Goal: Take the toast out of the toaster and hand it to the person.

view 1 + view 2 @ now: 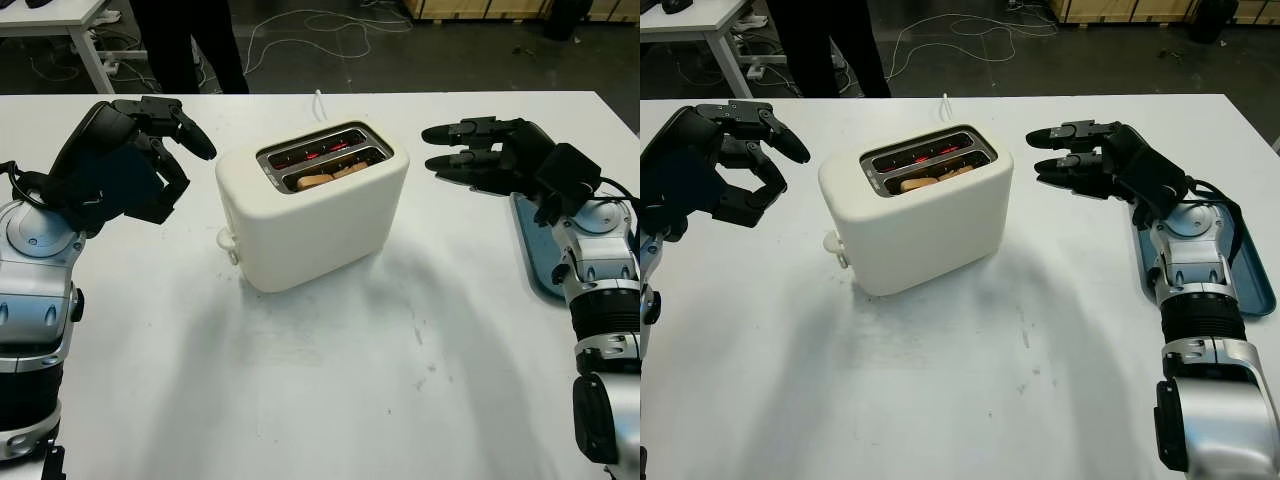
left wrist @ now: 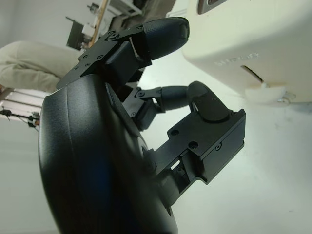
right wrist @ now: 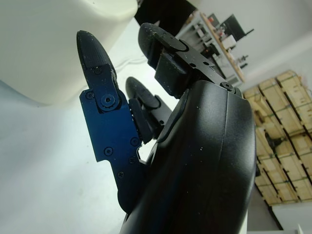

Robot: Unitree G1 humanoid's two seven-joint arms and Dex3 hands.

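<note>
A white table (image 1: 330, 380) carries a cream toaster (image 1: 310, 215) and blue tray (image 1: 1250, 285).

Bright overhead light, soft shadows

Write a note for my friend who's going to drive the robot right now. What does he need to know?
Left hand: nearly closed, holding nothing, up beside the toaster's lever end.
Right hand: open, holding nothing, up beside the toaster's other end.
White toaster: stands mid-table, between both hands, neither touching it.
Toast: down in the slot nearer the robot; the farther slot glows red inside.
Person: legs at the table's far edge, left of the toaster.
Blue tray: on the table under the right arm.
Done: nothing yet.
Left: grasp the toast, lift it out, hand it to the person.
</note>
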